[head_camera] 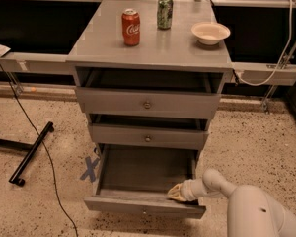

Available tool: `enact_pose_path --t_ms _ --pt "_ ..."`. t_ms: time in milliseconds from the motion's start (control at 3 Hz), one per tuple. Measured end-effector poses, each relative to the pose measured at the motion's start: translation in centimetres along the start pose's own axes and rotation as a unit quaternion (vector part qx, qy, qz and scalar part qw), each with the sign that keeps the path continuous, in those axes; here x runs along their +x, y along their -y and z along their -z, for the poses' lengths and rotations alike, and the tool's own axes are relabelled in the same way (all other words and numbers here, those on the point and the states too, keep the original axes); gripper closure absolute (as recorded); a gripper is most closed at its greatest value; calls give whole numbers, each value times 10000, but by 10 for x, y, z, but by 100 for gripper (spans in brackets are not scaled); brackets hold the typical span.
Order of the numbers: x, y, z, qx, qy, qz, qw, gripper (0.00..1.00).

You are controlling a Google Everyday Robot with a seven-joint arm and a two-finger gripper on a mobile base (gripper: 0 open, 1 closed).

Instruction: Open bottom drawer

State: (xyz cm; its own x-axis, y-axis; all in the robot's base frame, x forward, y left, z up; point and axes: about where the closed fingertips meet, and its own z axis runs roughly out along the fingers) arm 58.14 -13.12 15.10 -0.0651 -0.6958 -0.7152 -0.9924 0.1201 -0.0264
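Observation:
The bottom drawer (pixel 138 204) of the grey cabinet is pulled far out, its empty inside showing, its small knob (pixel 144 213) on the narrow front panel. My gripper (pixel 175 192) reaches in from the lower right on a white arm (pixel 256 211). It sits at the right end of the drawer's front panel, at its top edge and just inside the drawer. The middle drawer (pixel 148 137) and top drawer (pixel 147 103) above stand slightly out.
On the cabinet top (pixel 187 48) stand a red cola can (pixel 131 27), a green can (pixel 164 12) and a white bowl (pixel 210 32). A black stand leg (pixel 32 152) and a cable lie on the speckled floor at left. A blue X mark (pixel 90 168) is beside the cabinet.

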Motion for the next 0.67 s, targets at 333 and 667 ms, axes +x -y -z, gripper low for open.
enact_pose_path --t_ms 333,667 --pt "3 -13 0 -2 37 -202 9998 100" --pt "0 -14 -1 42 129 -249 9996 100"
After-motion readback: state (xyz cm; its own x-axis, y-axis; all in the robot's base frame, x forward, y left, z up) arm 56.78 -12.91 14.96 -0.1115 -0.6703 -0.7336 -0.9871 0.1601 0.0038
